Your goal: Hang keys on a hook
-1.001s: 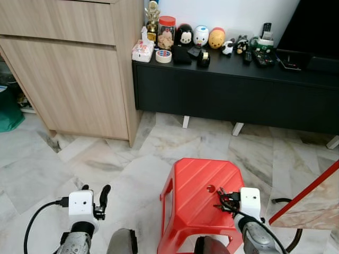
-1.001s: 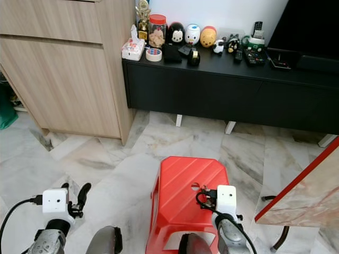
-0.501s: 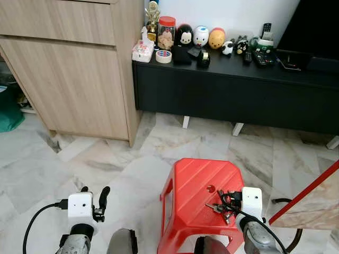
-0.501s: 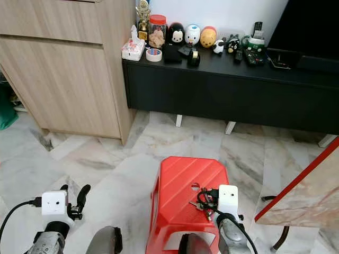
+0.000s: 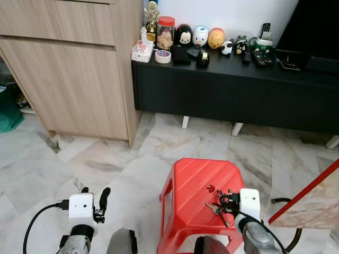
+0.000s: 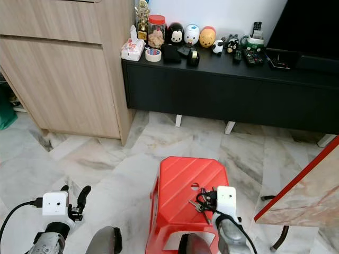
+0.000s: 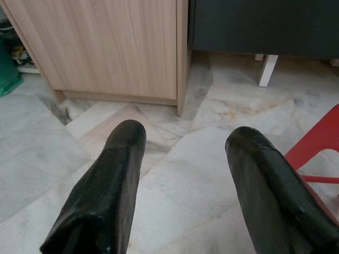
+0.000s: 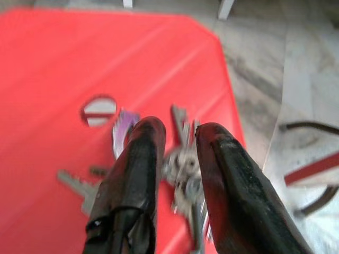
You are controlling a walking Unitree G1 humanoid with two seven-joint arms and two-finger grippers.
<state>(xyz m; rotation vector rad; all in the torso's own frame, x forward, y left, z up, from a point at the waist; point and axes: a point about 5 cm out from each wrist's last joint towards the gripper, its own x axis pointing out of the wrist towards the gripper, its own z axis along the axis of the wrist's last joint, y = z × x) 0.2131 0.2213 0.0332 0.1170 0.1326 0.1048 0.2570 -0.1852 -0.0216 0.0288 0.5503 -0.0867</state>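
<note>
Your right gripper is down over the red stool, and its jaws are narrowed around the bunch of keys. In the right wrist view the metal ring and several blades sit in the slim gap between the two black fingers, with one key splayed out to the side of the jaws on the red seat and a purple tag just beyond the fingertips. Whether the jaws are truly pinching the keys or only straddling them you cannot tell from these pictures; that view is a little blurred. The round hole in the seat lies just ahead of the jaws and to one side. From the head cameras the keys lie on the stool top, right in front of the right gripper's white camera block.

Your left gripper hangs over the marble floor, well apart from the stool. Its jaws are wide and hold nothing. Ahead of them stands the wooden cabinet, and beside that the low black desk, which carries a row of small figures, a jar and remotes. The stool's red edge shows beside one finger of the left jaws.
</note>
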